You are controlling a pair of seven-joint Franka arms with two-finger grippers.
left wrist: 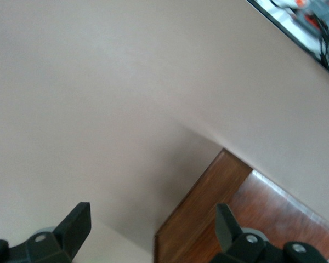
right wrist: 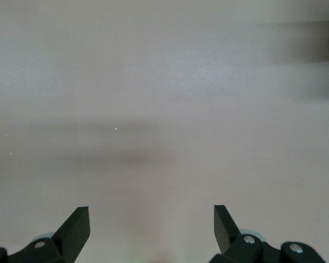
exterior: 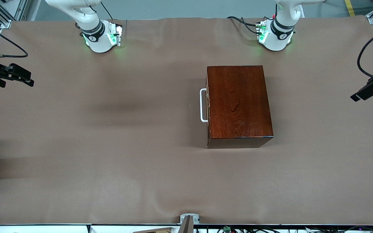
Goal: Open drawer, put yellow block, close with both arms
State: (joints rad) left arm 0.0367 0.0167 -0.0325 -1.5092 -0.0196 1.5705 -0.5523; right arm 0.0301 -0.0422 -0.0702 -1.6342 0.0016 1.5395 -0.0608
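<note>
Near the middle of the brown tabletop sits the wooden box [exterior: 239,103], its drawer [exterior: 208,106] shut with the white handle [exterior: 202,105] facing the right arm's end, while both the left gripper [left wrist: 153,222] and right gripper [right wrist: 152,222] hang over the tabletop, fingers [right wrist: 77,224] spread wide, holding nothing.

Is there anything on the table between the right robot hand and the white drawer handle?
Nothing: the front view shows only bare brown table between the right gripper and the handle.
</note>
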